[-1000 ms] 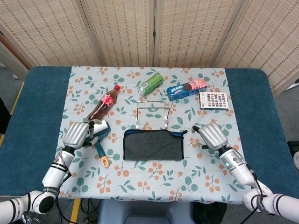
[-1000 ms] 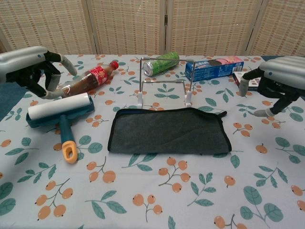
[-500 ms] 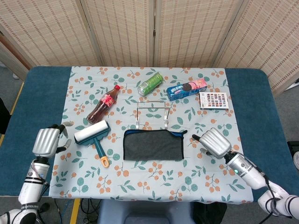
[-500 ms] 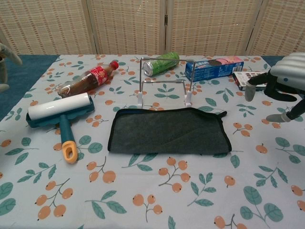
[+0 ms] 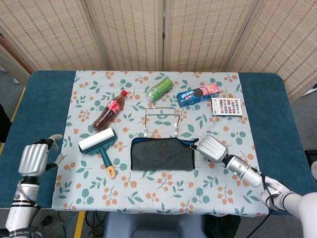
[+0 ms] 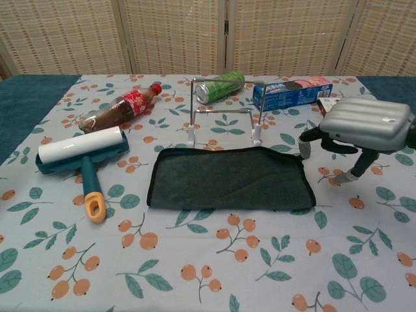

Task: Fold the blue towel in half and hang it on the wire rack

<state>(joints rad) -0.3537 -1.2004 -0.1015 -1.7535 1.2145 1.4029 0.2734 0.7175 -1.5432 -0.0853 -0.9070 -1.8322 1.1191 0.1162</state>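
Observation:
The towel (image 5: 162,154) (image 6: 229,178) lies flat on the tablecloth, dark grey with a blue edge, just in front of the empty wire rack (image 5: 161,120) (image 6: 224,119). My right hand (image 5: 212,148) (image 6: 366,127) hovers palm down at the towel's right end, fingers spread and holding nothing. My left hand (image 5: 33,158) is far off to the left over the blue table edge, open and empty; the chest view does not show it.
A lint roller (image 5: 99,145) (image 6: 81,157) lies left of the towel. Behind it is a cola bottle (image 5: 109,110) (image 6: 119,107). A green can (image 5: 159,89) (image 6: 220,86), a cookie box (image 5: 198,94) (image 6: 292,93) and a small patterned box (image 5: 227,106) sit behind the rack.
My left hand has pulled back from the lint roller to the table's left edge. My right hand has moved left, up to the towel's right end.

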